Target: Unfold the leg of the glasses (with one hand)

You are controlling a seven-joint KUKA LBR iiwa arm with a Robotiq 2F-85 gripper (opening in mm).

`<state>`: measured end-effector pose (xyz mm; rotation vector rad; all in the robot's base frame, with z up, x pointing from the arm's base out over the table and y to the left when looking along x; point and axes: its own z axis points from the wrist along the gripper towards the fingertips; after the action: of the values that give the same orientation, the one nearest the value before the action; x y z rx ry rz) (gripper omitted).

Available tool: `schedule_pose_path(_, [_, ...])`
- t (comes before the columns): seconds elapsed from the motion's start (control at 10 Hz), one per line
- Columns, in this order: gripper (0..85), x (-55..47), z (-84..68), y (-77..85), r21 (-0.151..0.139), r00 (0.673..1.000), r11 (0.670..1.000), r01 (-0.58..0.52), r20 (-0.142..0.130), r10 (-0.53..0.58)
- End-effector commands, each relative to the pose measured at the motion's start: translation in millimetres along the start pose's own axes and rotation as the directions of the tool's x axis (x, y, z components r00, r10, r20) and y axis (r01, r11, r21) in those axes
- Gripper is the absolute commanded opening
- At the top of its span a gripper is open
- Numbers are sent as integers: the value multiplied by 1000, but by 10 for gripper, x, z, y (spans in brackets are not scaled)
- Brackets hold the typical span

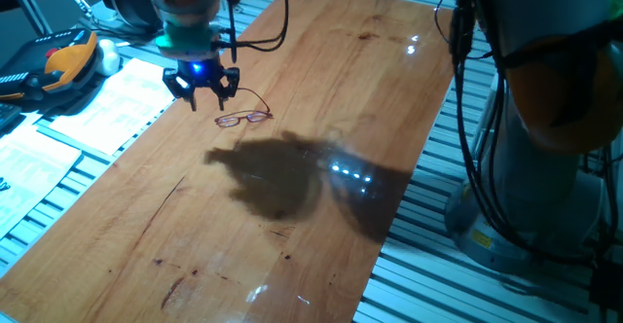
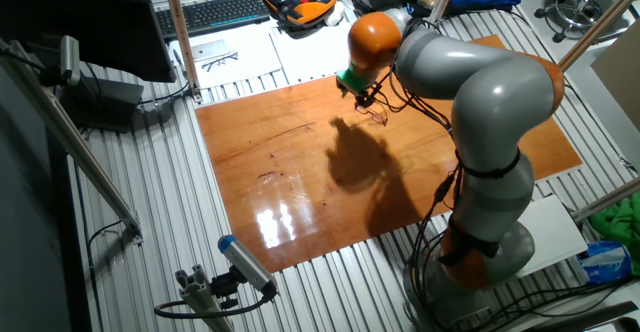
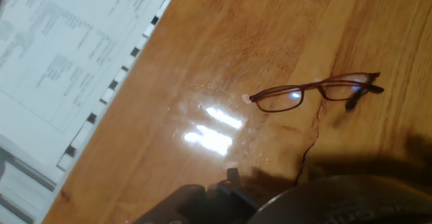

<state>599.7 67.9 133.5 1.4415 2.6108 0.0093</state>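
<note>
The glasses (image 1: 243, 118) lie on the wooden table (image 1: 321, 226), thin reddish-brown wire frames with small oval lenses. In the hand view the glasses (image 3: 314, 91) sit at the upper right; a short dark stub shows at the right end. The hand (image 1: 201, 91) hovers well above the table, a little to the left of the glasses and apart from them, blue light on. Its fingers are spread with nothing between them. In the other fixed view the hand (image 2: 360, 94) hangs beside the glasses (image 2: 378, 115).
Printed sheets (image 1: 88, 109) lie off the table's left edge beside an orange-and-black pendant (image 1: 54, 65). The arm's grey body and cables (image 1: 545, 80) stand at the right. A keyboard (image 2: 215, 12) and another pair of glasses on paper (image 2: 218, 60) lie beyond the table.
</note>
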Motion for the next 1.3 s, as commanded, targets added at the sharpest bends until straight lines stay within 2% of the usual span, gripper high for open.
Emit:
schedule_pose_path(0.0, [510, -11, 26, 14, 19, 998, 998, 60, -3, -60])
schedule_pose_path(0.1, [340, -41, 48, 28, 45, 993, 992, 116, -11, -116])
schedule_pose_path(0.2, [340, -89, 50, 33, 56, 987, 986, 157, -27, -156])
schedule_pose_path(0.3, [170, -160, 42, 31, 58, 978, 978, 201, -60, -198])
schedule_pose_path(0.4, [170, -215, 40, 26, 61, 968, 968, 243, -78, -238])
schedule_pose_path(0.5, [0, -255, 42, 22, 58, 964, 965, 257, -89, -252])
schedule_pose_path(0.7, [0, -285, 49, 13, 58, 960, 962, 266, -103, -259])
schedule_pose_path(0.8, [0, -298, 48, 11, 65, 946, 948, 311, -116, -302])
schedule_pose_path(0.9, [0, -356, 31, -2, 69, 915, 918, 389, -141, -378])
schedule_pose_path(1.0, [0, -435, 16, -21, 67, 864, 867, 493, -154, -480])
schedule_pose_path(1.1, [0, -483, 23, -28, 66, 802, 804, 590, -155, -576])
schedule_pose_path(1.2, [0, -486, 58, -14, 88, 736, 733, 675, -152, -660])
